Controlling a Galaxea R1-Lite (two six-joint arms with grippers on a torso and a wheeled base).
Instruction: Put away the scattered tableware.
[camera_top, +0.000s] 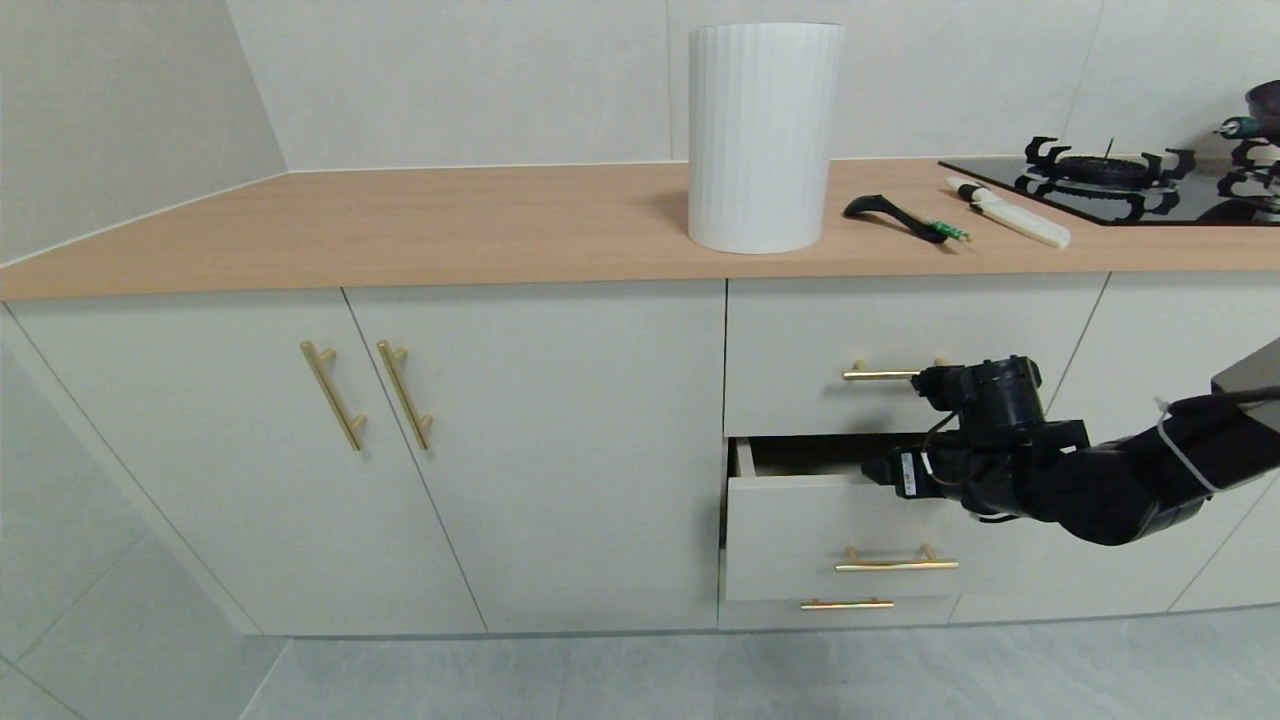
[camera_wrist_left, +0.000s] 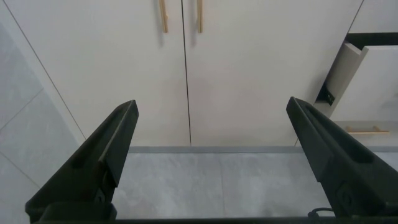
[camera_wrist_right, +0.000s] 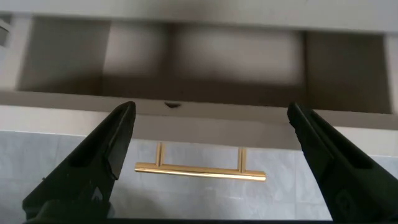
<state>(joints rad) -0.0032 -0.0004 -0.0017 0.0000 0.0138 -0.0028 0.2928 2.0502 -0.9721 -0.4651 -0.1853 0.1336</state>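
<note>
The wooden countertop (camera_top: 450, 225) bears a ribbed white canister (camera_top: 762, 140); at its three o'clock lie a black ladle (camera_top: 895, 215), a white knife (camera_top: 1005, 212) and a hob (camera_top: 1120, 190).

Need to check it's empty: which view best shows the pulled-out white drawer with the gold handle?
The right wrist view: it looks over the front edge of the white drawer into its cavity. The head view shows a dark slit, partly behind the right gripper; the left wrist view catches one corner.

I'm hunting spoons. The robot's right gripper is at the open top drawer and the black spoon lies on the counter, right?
No: the head view shows the middle drawer open, the top drawer shut. The right gripper is at the middle one; the black spoon lies on the counter.
</note>
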